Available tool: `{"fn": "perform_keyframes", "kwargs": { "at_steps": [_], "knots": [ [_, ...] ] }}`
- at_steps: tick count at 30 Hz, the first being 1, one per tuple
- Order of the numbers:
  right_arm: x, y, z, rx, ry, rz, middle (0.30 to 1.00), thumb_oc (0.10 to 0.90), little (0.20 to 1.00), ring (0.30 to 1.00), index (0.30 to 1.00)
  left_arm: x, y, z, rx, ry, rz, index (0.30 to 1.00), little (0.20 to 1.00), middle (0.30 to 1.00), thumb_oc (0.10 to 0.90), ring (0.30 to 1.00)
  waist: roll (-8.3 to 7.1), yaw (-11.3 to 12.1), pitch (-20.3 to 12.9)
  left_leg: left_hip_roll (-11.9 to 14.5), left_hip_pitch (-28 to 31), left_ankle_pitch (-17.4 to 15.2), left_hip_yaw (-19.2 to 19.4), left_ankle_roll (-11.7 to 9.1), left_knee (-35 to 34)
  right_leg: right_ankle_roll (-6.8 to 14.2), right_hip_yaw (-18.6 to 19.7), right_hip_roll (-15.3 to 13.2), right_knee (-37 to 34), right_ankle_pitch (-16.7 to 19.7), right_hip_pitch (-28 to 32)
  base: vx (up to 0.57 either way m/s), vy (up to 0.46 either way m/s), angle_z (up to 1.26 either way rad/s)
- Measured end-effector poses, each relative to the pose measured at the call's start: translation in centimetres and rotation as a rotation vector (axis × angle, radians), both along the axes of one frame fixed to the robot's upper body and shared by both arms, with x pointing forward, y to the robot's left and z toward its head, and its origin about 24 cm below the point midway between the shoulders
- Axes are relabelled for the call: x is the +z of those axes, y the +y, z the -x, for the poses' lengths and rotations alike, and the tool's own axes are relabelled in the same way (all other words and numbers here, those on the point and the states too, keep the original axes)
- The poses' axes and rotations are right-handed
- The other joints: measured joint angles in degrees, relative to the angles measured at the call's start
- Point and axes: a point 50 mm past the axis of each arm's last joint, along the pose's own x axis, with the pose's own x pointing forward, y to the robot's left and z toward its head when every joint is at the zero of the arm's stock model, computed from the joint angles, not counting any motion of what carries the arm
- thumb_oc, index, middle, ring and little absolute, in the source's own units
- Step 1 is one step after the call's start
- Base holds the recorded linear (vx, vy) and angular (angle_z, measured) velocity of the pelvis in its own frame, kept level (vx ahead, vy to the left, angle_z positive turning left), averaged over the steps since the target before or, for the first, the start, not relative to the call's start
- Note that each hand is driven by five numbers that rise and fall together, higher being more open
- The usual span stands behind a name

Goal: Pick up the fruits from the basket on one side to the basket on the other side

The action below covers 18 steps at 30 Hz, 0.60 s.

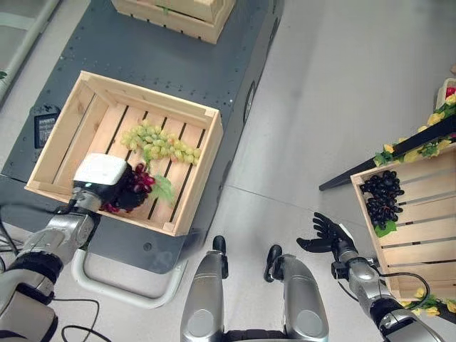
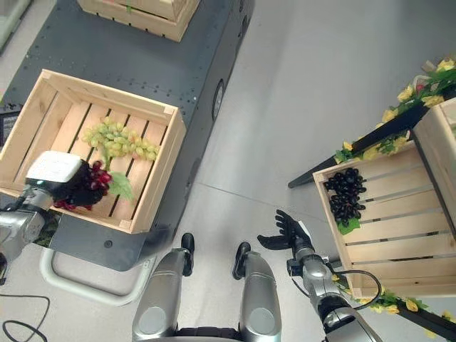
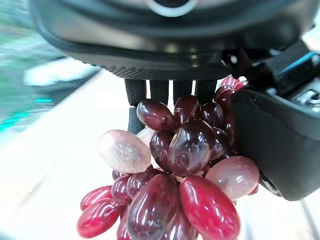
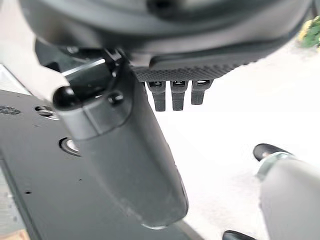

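A wooden crate [image 1: 191, 174] on my left holds a green grape bunch [image 1: 160, 142] and a red grape bunch [image 1: 135, 187] with a green leaf. My left hand [image 1: 100, 178] is inside that crate, its fingers [image 3: 172, 91] and thumb curled round the red grapes [image 3: 172, 185], which sit close against the palm. On my right a second wooden crate [image 1: 417, 235] holds a black grape bunch [image 1: 383, 198]. My right hand [image 1: 324, 235] hangs open over the floor, left of that crate, holding nothing.
The left crate rests on a dark grey cart [image 1: 206, 78] with a white tube handle [image 1: 128, 292] at its near end. Another wooden crate [image 1: 178, 14] stands further back on the cart. Yellow flowers with leaves [image 1: 427, 132] trim the right stand.
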Motion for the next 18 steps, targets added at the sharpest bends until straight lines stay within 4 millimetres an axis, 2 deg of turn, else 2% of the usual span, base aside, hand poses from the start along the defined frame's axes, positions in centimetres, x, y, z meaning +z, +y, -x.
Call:
{"fn": "perform_keyframes", "kwargs": {
  "at_steps": [5, 8, 10, 14, 16, 18],
  "knots": [
    [-0.2, 0.8, 0.5, 0.003, -0.02, -0.038, 0.9, 0.8, 0.9, 0.9, 0.9, -0.3, 0.8, 0.9, 0.095, -0.193, 0.136, 0.3, 0.3, 0.3, 0.4, 0.3, 0.06, 0.22, -0.16, 0.04, 2.83, 0.05, 0.63, -0.03, -1.51, 0.29, 0.35, 0.17, -1.23, 0.18, 2.42, 0.05, -0.039, -0.05],
    [0.1, 1.7, 0.7, 0.007, -0.054, -0.066, 0.9, 0.8, 0.9, 0.9, 0.9, -0.4, 0.5, 1.0, 0.132, -0.318, 0.294, 0.3, 0.3, 0.3, 0.4, 0.3, 0.28, 0.06, -0.35, 0.04, 4.84, 0.07, 1.27, -0.01, -2.55, 0.45, 0.7, 0.28, -2.11, 0.27, 4.06, 0.04, -0.041, -0.07],
    [0.4, 2.0, 0.7, -0.004, -0.079, -0.071, 0.9, 0.8, 0.9, 0.9, 0.9, -0.4, -0.1, 0.9, 0.119, -0.376, 0.384, 0.3, 0.3, 0.3, 0.4, 0.3, 0.56, -0.19, -0.62, 0.02, 6.09, 0.12, 1.51, 0.03, -3.59, 0.62, 1.13, 0.39, -2.68, 0.39, 5.02, 0.05, -0.04, -0.09],
    [0.6, 2.1, 0.9, -0.034, -0.105, -0.067, 0.9, 0.8, 0.9, 0.9, 0.9, 0.7, -2.0, 0.1, 0.012, -0.412, 0.446, 0.3, 0.3, 0.3, 0.4, 0.3, 0.97, -0.35, -1.15, -0.09, 8.96, 0.82, 1.66, -0.05, -6.26, 0.83, 1.28, 0.65, -4.66, 0.71, 7.46, 0.06, -0.047, -0.02],
    [0.6, 2.2, 1.1, -0.041, -0.106, -0.064, 0.9, 0.8, 0.9, 0.9, 0.9, 1.1, -3.1, -0.3, -0.037, -0.431, 0.537, 0.3, 0.3, 0.3, 0.4, 0.3, 1.33, -0.34, -2.22, -0.25, 10.38, 1.7, 1.65, -0.11, -8.4, 1.01, 1.2, 0.84, -6.39, 1.28, 8.61, 0.06, -0.077, 0.02],
    [1.0, 2.4, 1.1, -0.054, -0.128, -0.065, 0.9, 0.8, 0.9, 0.9, 0.9, 1.3, -4.7, -0.9, -0.082, -0.436, 0.741, 0.3, 0.3, 0.3, 0.4, 0.3, 2.39, -0.44, -3.44, -0.34, 13.64, 3.39, 1.54, -0.19, -12.83, 1.15, 1.08, 1.4, -10.01, 2.71, 11.51, 0.06, -0.096, -0.02]
  ]
}}
